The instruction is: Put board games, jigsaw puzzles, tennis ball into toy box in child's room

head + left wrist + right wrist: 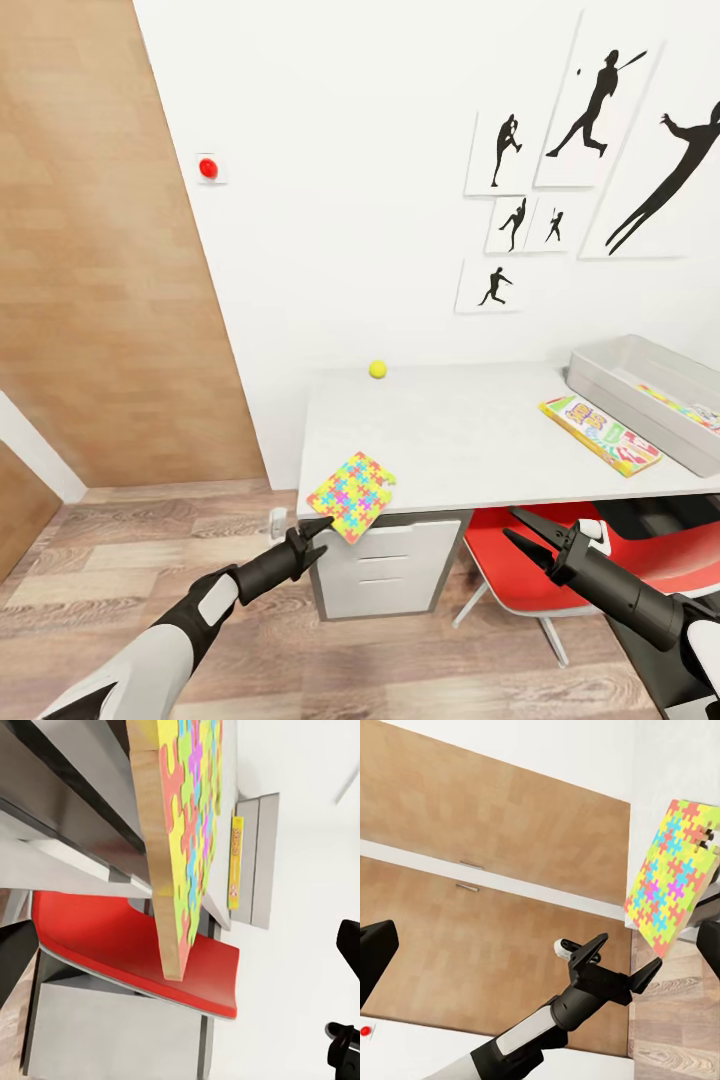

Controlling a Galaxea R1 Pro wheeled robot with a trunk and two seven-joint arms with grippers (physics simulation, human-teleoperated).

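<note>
One jigsaw puzzle (352,495) lies on the white table (470,440), hanging over its front left corner; its thick edge looms close in the left wrist view (180,862). My left gripper (320,526) is open just below that overhanging corner, and the right wrist view shows its fingers (585,949) spread under the jigsaw puzzle (675,877). The tennis ball (377,369) rests at the table's back edge by the wall. The Skip-Bo board game (600,433) lies beside the grey toy box (610,372), which holds something flat and colourful (685,408). My right gripper (520,528) is open and empty below the table front.
A red chair (515,575) is tucked under the table next to a white drawer unit (385,570). A wood-panelled wall (90,300) stands to the left over plank floor. Black silhouette pictures (590,110) and a red button (208,168) are on the white wall.
</note>
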